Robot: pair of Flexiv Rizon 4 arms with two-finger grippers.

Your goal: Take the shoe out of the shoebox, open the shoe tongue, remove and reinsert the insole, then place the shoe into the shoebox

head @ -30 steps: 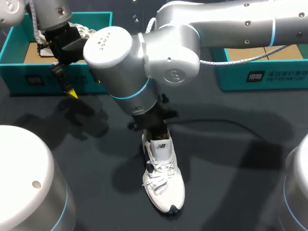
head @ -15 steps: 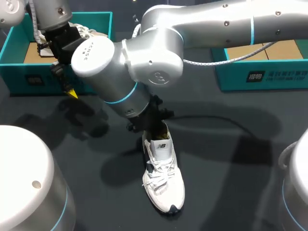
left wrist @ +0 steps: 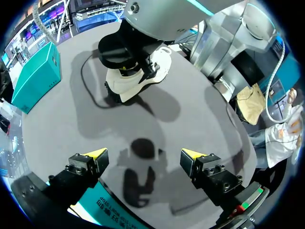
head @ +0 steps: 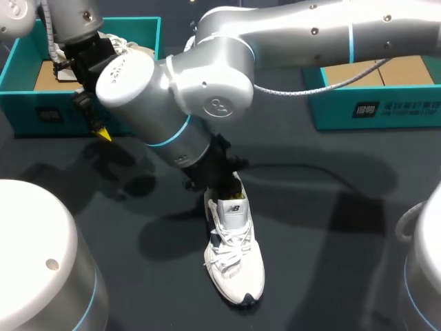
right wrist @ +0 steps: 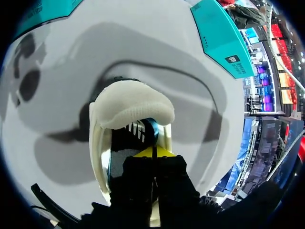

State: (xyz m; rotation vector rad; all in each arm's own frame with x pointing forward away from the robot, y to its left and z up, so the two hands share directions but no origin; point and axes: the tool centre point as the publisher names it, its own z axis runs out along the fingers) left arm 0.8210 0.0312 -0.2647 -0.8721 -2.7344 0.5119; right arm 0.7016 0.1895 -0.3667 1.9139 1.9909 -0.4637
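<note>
One white shoe [head: 234,256] lies on the dark tabletop [head: 331,234], outside both teal boxes (two in all): the left shoebox [head: 34,110] and the right shoebox [head: 375,110], each with white print on its front wall. The tongue [head: 232,209] bears a logo. Its own wrist view shows the right end effector [right wrist: 153,153]: clenched, tips together in the shoe's heel opening. The left end effector [left wrist: 145,155] hangs released beside the left shoebox.

Shoe [head: 234,256] on table [head: 337,241]; left box [head: 34,114], right box [head: 406,110] behind.
</note>
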